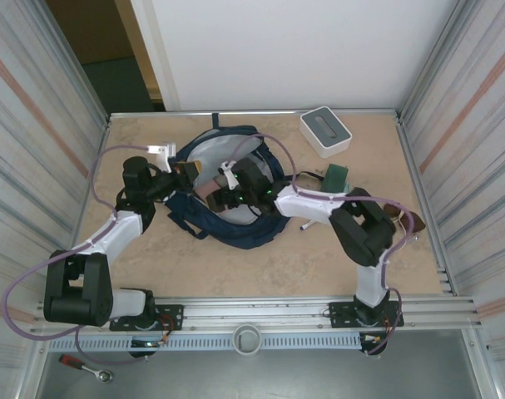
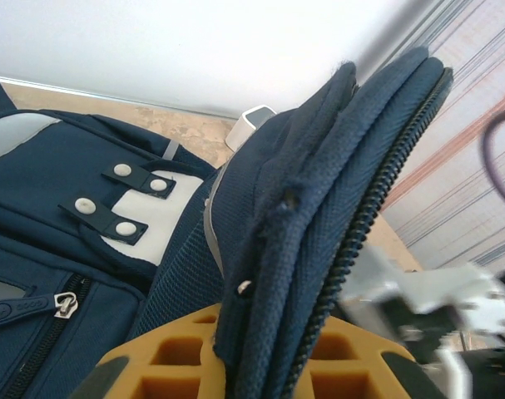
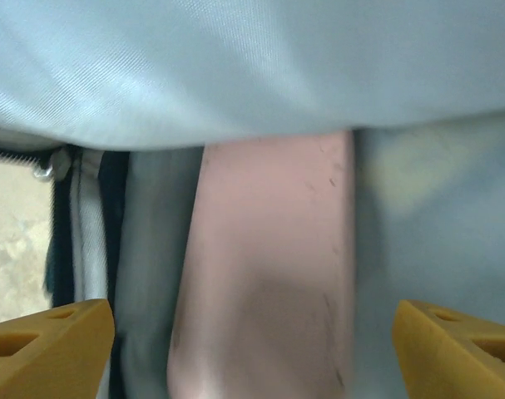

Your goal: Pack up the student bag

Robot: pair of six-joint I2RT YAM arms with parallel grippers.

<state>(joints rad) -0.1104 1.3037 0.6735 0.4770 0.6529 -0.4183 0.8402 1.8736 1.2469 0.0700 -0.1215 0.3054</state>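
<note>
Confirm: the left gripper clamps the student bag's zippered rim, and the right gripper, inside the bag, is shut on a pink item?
No. The right gripper is open: the right wrist view shows its fingers wide apart, clear of the pink item. The left gripper does clamp the rim of the student bag.

Overhead looks down; wrist cameras hug student bag (image 1: 235, 231).
</note>
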